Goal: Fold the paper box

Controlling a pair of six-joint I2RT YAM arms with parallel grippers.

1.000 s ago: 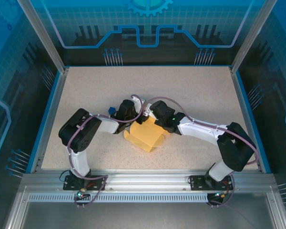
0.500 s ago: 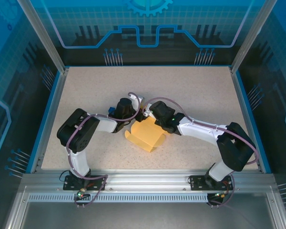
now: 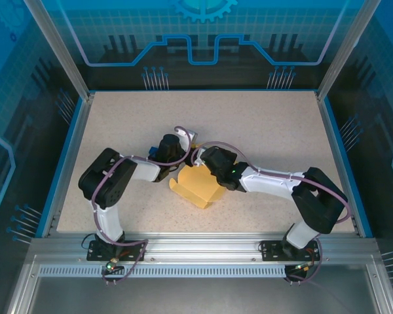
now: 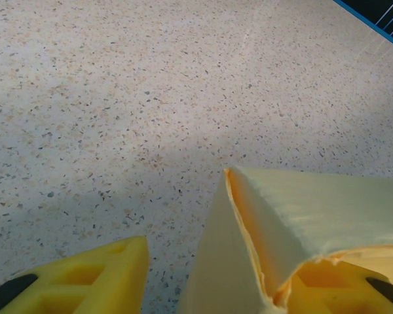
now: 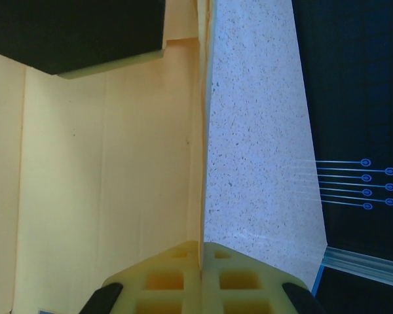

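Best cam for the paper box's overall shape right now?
Top external: most of the paper box outline shows there. Left wrist gives one raised corner, right wrist one flat panel, both too close for shape.

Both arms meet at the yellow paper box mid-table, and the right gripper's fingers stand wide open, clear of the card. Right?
Not quite. The right gripper is shut on an edge of the paper box, fingers pressed together on the card; the right wrist view shows it. The rest holds.
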